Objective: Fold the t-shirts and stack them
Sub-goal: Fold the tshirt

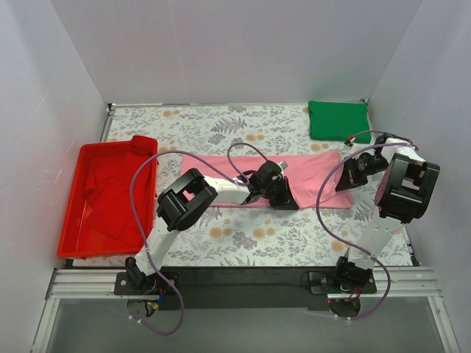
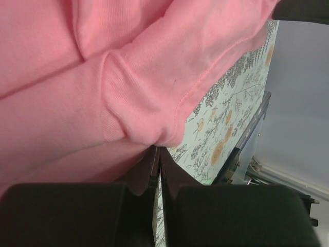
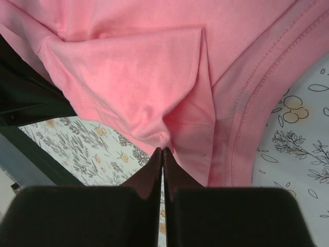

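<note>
The light pink t-shirt [image 1: 243,176] lies as a long band across the middle of the floral table. My left gripper [image 1: 276,193] is at its near edge, right of centre, shut on a fold of the pink fabric [image 2: 154,131]. My right gripper [image 1: 346,176] is at the shirt's right end, shut on a pinch of pink fabric [image 3: 164,136]. The dark green t-shirt [image 1: 337,120] lies folded at the back right corner, untouched.
A red plastic tray [image 1: 140,147] holding red cloth stands at the left edge of the table. White walls enclose the back and both sides. A metal rail [image 1: 235,283] runs along the near edge by the arm bases.
</note>
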{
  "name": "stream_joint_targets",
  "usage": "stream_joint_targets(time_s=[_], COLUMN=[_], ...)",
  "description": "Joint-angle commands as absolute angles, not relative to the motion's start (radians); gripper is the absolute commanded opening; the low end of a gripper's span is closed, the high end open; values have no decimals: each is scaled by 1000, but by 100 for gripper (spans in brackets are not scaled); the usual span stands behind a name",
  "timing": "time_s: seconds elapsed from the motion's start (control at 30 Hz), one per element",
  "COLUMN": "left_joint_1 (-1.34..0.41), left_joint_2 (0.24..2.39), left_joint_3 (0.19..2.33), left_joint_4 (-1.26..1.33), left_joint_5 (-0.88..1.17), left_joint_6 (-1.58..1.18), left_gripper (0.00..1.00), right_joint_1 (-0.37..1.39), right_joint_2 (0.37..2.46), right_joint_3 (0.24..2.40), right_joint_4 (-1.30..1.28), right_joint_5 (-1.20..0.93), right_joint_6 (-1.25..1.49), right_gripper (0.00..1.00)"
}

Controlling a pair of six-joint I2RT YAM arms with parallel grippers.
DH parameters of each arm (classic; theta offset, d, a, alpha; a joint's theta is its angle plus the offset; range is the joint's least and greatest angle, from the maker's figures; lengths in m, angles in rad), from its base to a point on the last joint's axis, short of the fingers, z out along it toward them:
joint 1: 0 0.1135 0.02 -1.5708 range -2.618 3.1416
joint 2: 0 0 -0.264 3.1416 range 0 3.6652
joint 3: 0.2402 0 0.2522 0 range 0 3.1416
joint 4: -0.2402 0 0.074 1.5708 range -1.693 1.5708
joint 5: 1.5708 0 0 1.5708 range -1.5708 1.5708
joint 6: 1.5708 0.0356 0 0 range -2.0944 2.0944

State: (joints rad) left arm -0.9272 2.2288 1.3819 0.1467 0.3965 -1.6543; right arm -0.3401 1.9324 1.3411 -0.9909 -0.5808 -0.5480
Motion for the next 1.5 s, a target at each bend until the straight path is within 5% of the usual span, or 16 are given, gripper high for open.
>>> stream_joint_targets(time_s=[0.0,0.53,0.63,0.83,1.47], left_joint_1=[-911,-868,-887,-914,-948], left_joint_2=[2122,2098,2072,2100,2240], left_joint_3=[1434,1450,1390,1367,1443], left_joint_4=[135,132,144,114,91], left_joint_5=[393,449,454,407,350], left_joint_6=[-1637,-1626,-1651,-1683,-1738], left_gripper=[0,0,23,38,36], right_joint_1=[-344,-344,-344,-344,-344], right_joint_2=[1899,1925,1933,1937,1928], right_joint_3=[1399,1450,1456,1456,1424], right_joint_4=[-1014,-1025,-1032,-1032,-1034], right_joint_5=[-633,-657,-649,-650,-638], right_joint_6=[-532,-520,-526,-523,-549], right_gripper=[1,1,1,1,1])
